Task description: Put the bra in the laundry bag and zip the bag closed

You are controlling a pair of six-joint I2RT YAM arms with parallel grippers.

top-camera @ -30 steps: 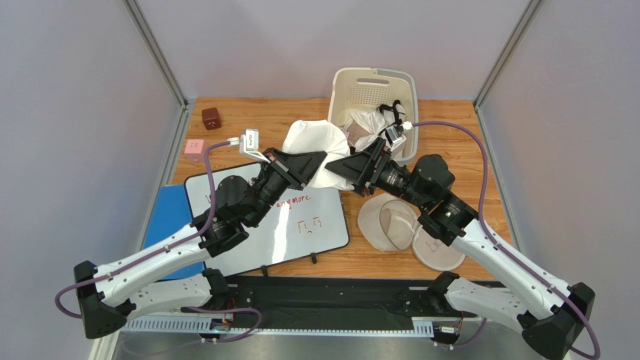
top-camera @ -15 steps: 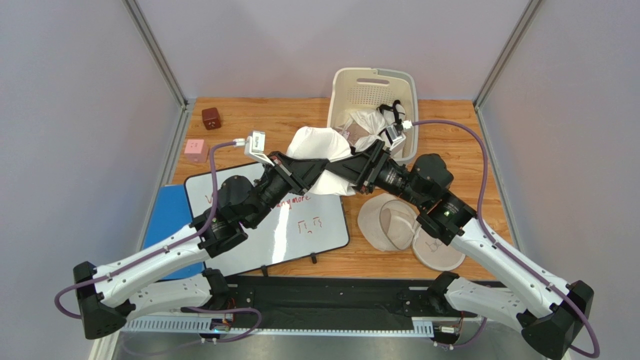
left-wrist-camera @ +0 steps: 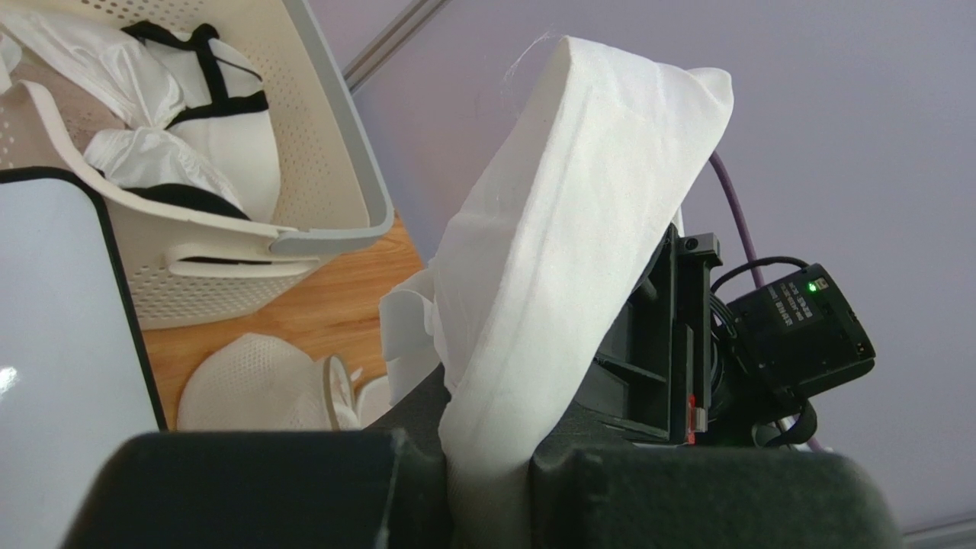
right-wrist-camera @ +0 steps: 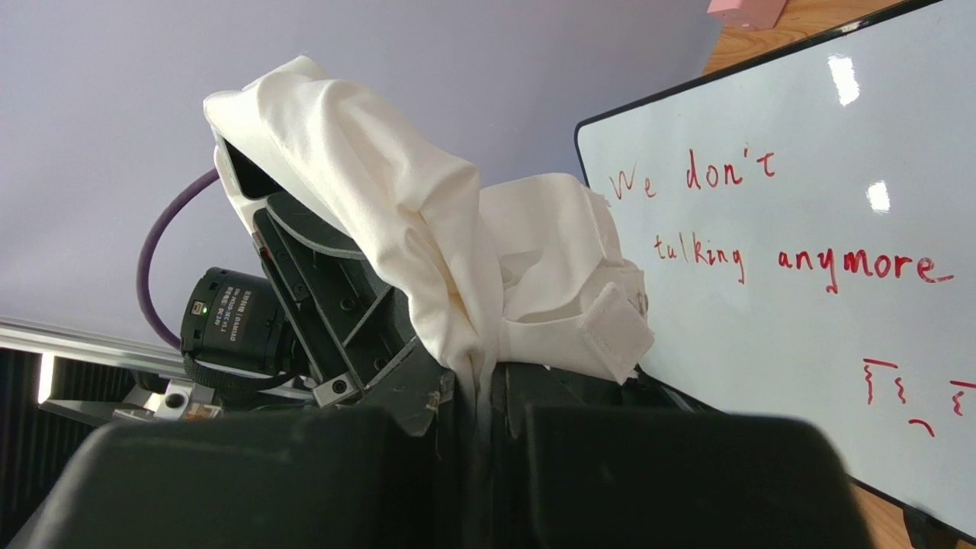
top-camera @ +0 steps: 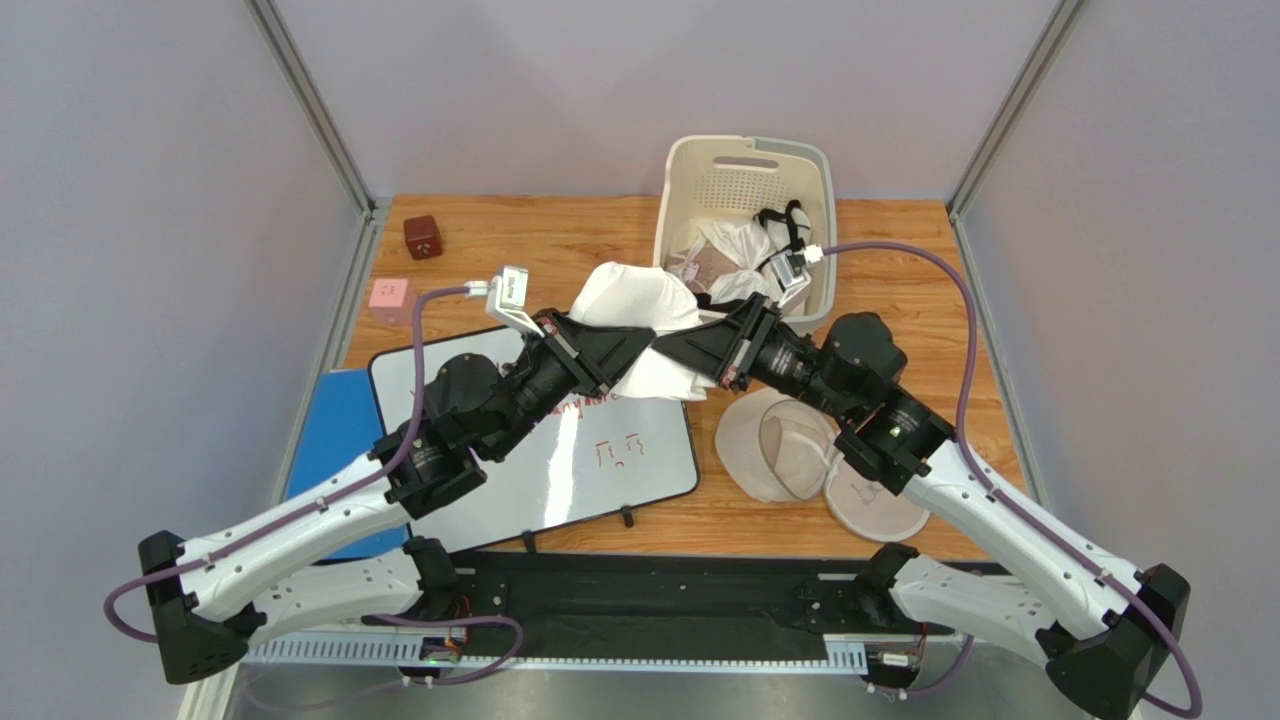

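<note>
The white bra (top-camera: 639, 305) hangs above the table between the two arms, over the top edge of the whiteboard (top-camera: 631, 450). My left gripper (top-camera: 634, 345) is shut on one part of it; in the left wrist view the bra (left-wrist-camera: 573, 229) rises from between the jaws of that gripper (left-wrist-camera: 490, 486). Meeting it tip to tip, my right gripper (top-camera: 676, 350) is shut on a fold of the bra (right-wrist-camera: 390, 206), pinched low in the right wrist view at the gripper (right-wrist-camera: 490, 429). The round mesh laundry bag (top-camera: 796, 458) lies open in two halves at the right front, also seen as the laundry bag (left-wrist-camera: 246, 383).
A cream slatted basket (top-camera: 747, 180) at the back holds white cloth and a black-strapped garment (top-camera: 781, 225). A blue pad (top-camera: 338, 428) lies left of the whiteboard. A brown cube (top-camera: 424, 236) and a pink cube (top-camera: 389, 294) sit at the back left.
My right gripper has shut on the bra. The left gripper kept its hold and the bra shifted slightly toward the front.
</note>
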